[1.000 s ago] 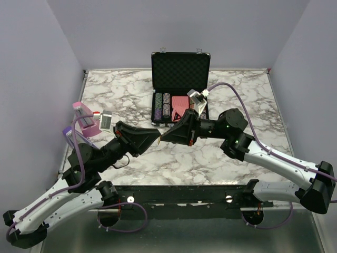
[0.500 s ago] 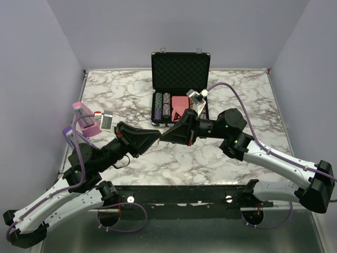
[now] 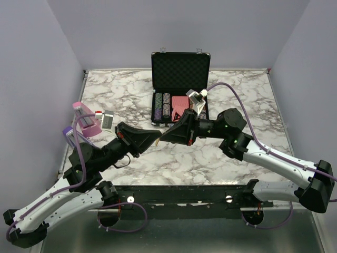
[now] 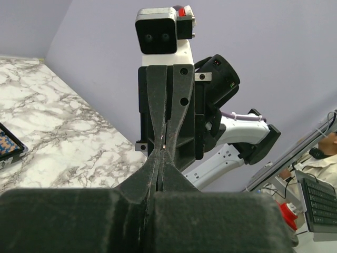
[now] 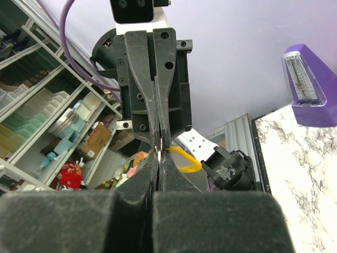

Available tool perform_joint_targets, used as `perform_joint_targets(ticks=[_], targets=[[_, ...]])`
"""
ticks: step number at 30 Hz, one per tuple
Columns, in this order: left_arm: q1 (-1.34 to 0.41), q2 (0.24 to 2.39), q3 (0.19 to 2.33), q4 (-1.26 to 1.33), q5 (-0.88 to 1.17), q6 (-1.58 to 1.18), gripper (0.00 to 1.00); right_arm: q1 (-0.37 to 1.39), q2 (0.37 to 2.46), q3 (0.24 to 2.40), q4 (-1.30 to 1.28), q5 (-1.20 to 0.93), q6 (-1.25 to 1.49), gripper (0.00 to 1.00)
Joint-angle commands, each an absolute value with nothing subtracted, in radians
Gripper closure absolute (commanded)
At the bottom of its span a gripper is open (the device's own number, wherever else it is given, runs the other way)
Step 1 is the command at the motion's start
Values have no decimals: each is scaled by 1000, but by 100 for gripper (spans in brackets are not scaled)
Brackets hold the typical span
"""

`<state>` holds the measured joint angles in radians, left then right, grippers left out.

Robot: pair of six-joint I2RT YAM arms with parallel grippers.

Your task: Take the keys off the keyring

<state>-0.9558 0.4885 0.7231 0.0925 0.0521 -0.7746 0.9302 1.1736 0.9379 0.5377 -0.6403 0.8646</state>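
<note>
My left gripper (image 3: 157,138) and right gripper (image 3: 165,135) are shut tip-to-tip; the keyring (image 5: 185,159) protrudes below the tips, its holder unclear and the keys hidden.

Left claw (image 4: 160,161) shut — tips meeting right claw (image 4: 165,138) — above marble table (image 4: 63,132).

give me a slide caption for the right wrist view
Left pincer and right pincer shut tip to tip, the yellow keyring looping out where they meet.
</note>
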Motion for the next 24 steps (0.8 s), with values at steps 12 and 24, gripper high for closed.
perform_joint_targets(ticks=[12,24], targets=[[-959,523,805,-63,167,-692,100,940,1178,953,545,-644,845,99],[-959,537,822,-100,227,-667,100,946,1192,959,545,-663,842,99]])
